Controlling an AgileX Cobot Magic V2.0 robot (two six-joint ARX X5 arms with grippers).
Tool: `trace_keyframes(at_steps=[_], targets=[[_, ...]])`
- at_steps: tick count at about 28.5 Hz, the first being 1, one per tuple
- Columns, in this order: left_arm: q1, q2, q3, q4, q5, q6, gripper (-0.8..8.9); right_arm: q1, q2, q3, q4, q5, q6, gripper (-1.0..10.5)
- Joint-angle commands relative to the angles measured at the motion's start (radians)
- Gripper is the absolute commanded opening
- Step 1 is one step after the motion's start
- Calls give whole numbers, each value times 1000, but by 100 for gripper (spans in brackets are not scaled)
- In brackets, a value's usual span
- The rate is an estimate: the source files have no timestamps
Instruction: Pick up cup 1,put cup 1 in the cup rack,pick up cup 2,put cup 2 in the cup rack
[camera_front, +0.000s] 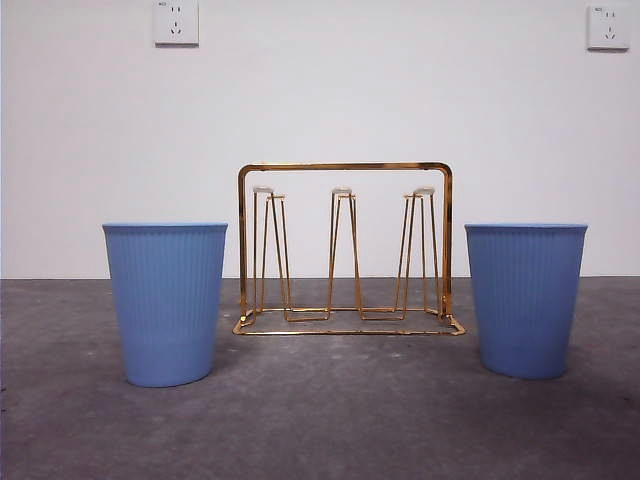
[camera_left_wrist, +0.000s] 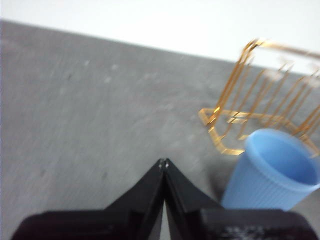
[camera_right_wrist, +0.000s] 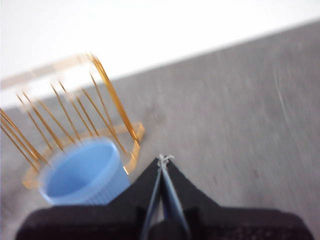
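Note:
Two blue ribbed cups stand upright on the grey table, one at the left (camera_front: 166, 302) and one at the right (camera_front: 525, 298). Between them, a little farther back, stands the gold wire cup rack (camera_front: 345, 250) with nothing on its prongs. No arm shows in the front view. My left gripper (camera_left_wrist: 163, 162) is shut and holds nothing; the left cup (camera_left_wrist: 272, 172) stands beside it, with the rack (camera_left_wrist: 260, 100) behind that cup. My right gripper (camera_right_wrist: 164, 159) is also shut with nothing in it, beside the right cup (camera_right_wrist: 82, 175) and the rack (camera_right_wrist: 75, 110).
A white wall (camera_front: 320, 100) with two sockets rises behind the table. Bare grey tabletop (camera_front: 330, 410) lies in front of the cups and rack.

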Motion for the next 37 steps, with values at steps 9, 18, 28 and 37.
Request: trace_keyframes(at_steps=[9,18,28,37], targets=[[3,121,296,-87,150,-90,-6,0,214,431,-282,-125,-97,-11],[1,339,579,-338,404,38,-6,0,499,792,-666,-264,-295,-11],[-94,492,752,-516,411,150,-6,1,681,1012,-954,-287,-404,-10],[-124,572,777,-514,450,125,642,1,694,1023,-940,-287,-393,447]])
